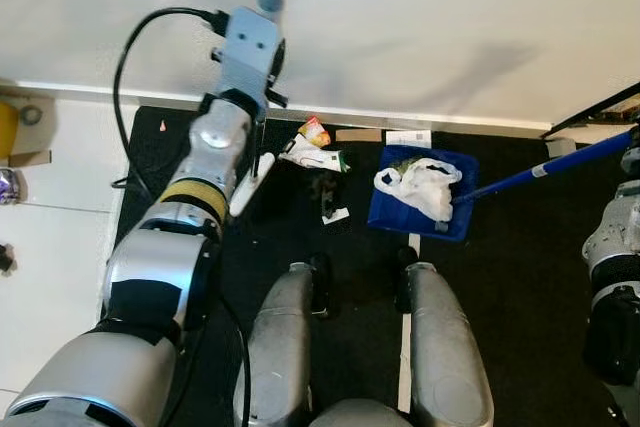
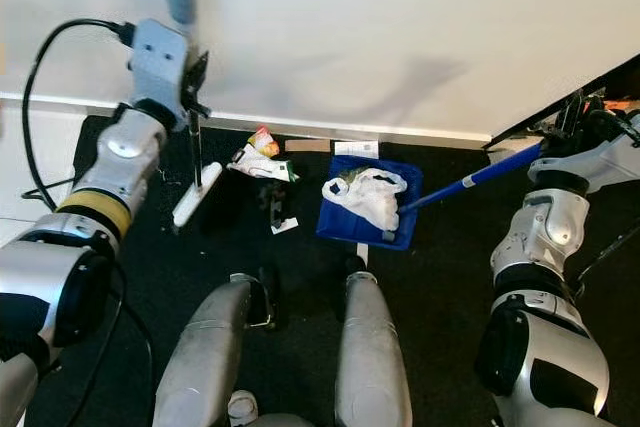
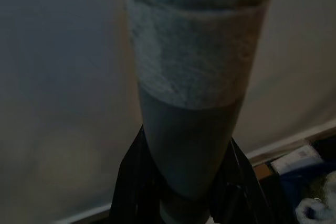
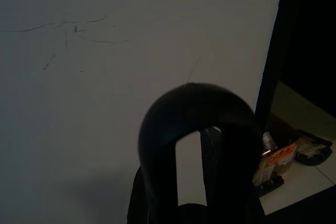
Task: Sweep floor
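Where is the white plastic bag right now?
The white plastic bag lies in the blue dustpan on the dark floor, a bit to the robot's right, just past its feet and near the white wall. Loose wrappers lie to its left.

Blue dustpan [image 1: 395, 209], white bag [image 1: 425, 185], black floor [image 1: 520, 277].

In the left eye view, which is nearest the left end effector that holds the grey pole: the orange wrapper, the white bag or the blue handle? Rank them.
From the left end effector:
1. Orange wrapper, on the floor by the wall.
2. White bag, in the blue dustpan.
3. Blue handle, far right.
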Robot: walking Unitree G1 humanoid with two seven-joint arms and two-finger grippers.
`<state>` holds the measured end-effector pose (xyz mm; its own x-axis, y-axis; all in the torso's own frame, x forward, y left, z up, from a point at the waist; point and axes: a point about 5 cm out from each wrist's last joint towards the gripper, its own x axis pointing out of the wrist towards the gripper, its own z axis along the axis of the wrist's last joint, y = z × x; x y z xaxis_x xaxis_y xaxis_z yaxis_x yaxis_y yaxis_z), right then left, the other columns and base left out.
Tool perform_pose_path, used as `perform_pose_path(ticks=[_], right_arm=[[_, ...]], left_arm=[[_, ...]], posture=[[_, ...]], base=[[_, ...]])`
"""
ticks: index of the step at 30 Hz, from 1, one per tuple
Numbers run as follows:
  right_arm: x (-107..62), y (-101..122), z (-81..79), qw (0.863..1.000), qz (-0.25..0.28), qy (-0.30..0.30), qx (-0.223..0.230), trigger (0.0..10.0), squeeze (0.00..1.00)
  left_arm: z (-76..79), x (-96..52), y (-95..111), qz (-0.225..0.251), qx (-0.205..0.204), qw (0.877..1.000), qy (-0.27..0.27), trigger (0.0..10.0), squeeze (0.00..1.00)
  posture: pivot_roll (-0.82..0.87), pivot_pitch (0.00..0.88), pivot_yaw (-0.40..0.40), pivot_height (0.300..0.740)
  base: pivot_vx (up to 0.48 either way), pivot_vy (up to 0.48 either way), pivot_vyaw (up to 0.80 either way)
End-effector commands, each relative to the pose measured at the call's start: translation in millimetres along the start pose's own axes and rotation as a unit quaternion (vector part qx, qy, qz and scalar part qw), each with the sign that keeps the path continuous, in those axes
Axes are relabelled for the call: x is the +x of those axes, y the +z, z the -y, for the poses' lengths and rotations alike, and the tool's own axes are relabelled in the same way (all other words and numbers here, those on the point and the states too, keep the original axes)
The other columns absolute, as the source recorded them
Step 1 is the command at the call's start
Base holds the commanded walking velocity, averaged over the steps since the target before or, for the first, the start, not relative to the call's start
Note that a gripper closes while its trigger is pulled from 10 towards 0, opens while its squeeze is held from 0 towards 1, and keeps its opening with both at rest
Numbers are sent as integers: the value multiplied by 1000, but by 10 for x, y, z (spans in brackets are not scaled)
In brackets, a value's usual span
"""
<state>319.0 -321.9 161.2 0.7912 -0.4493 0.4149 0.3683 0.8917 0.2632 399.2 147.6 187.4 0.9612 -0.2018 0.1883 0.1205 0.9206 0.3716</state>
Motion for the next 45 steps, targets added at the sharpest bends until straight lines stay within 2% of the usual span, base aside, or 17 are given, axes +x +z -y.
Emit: perform_pose_path(ticks=[1, 3, 6, 9, 13, 15, 16, 21, 28, 30, 32, 34, 35, 37, 40, 44, 45], right_arm=[[-210, -234, 53, 998, -56, -12, 0, 10000, 0], [-252, -256, -1, 999, -51, -9, 7, 10000, 0], [-278, -270, -24, 999, -49, -7, 11, 10000, 0], [-334, -304, -47, 999, -51, -8, 15, 10000, 0], [-354, -319, -48, 998, -53, -10, 17, 10000, 0], [-362, -320, -51, 998, -51, -15, 19, 10000, 0], [-362, -320, -51, 998, -51, -15, 19, 10000, 0], [-387, -326, -27, 998, -50, -22, 19, 10000, 0], [-411, -346, -16, 998, -55, -26, 20, 10000, 0], [-407, -350, -24, 998, -57, -26, 21, 10000, 0], [-401, -360, -43, 998, -60, -25, 25, 10000, 0], [-401, -360, -43, 998, -60, -25, 25, 10000, 0], [-399, -365, -53, 997, -62, -24, 27, 10000, 0], [-393, -375, -68, 997, -65, -24, 30, 10000, 0], [-393, -382, -75, 997, -68, -23, 32, 10000, 0], [-384, -401, -113, 996, -73, -23, 38, 10000, 0], [-384, -401, -113, 996, -73, -23, 38, 10000, 0]], left_arm=[[74, -31, -83, -19, -1, 1000, 20, 10000, 0], [170, -25, -83, -26, -50, 996, 69, 10000, 0], [250, -12, -55, -24, -79, 993, 87, 10000, 0], [563, 23, 60, -19, -150, 984, 96, 10000, 0], [760, 30, 138, -16, -189, 977, 93, 10000, 0], [1012, 43, 290, -10, -237, 967, 93, 10000, 0], [1012, 43, 290, -10, -237, 967, 93, 10000, 0], [1382, 145, 802, -3, -376, 921, 100, 10000, 0], [1413, 264, 1305, 33, -449, 888, 97, 10000, 0], [1365, 300, 1405, 57, -442, 892, 79, 10000, 0], [1293, 336, 1452, 105, -387, 916, 8, 10000, 0], [1293, 336, 1452, 105, -387, 916, 8, 10000, 0], [1270, 321, 1404, 134, -326, 935, -40, 10000, 0], [1215, 271, 1181, 147, -225, 956, -114, 10000, 0], [1157, 247, 1042, 139, -188, 963, -136, 10000, 0], [684, 183, 706, 121, -111, 971, -172, 10000, 0], [684, 183, 706, 121, -111, 971, -172, 10000, 0]], posture=[[-19, 551, 89, 731], [-20, 546, 93, 731], [-16, 541, 93, 731], [-2, 536, 97, 731], [0, 534, 100, 731], [2, 530, 107, 731], [2, 530, 107, 731], [19, 518, 110, 731], [19, 503, 102, 731], [26, 502, 103, 731], [33, 488, 103, 731], [33, 488, 103, 731], [39, 471, 101, 731], [53, 460, 99, 731], [60, 455, 97, 731], [68, 431, 90, 731], [68, 431, 90, 731]], base=[[0, 0, 0], [0, 0, 0], [0, 0, 0], [0, 0, 0], [0, 0, 0], [0, 0, 0], [0, 0, 0], [0, 0, 0], [0, 0, 0], [0, 0, 0], [0, 0, 0], [0, 0, 0], [0, 0, 0], [0, 0, 0], [0, 0, 0], [0, 0, 0], [0, 0, 0]])
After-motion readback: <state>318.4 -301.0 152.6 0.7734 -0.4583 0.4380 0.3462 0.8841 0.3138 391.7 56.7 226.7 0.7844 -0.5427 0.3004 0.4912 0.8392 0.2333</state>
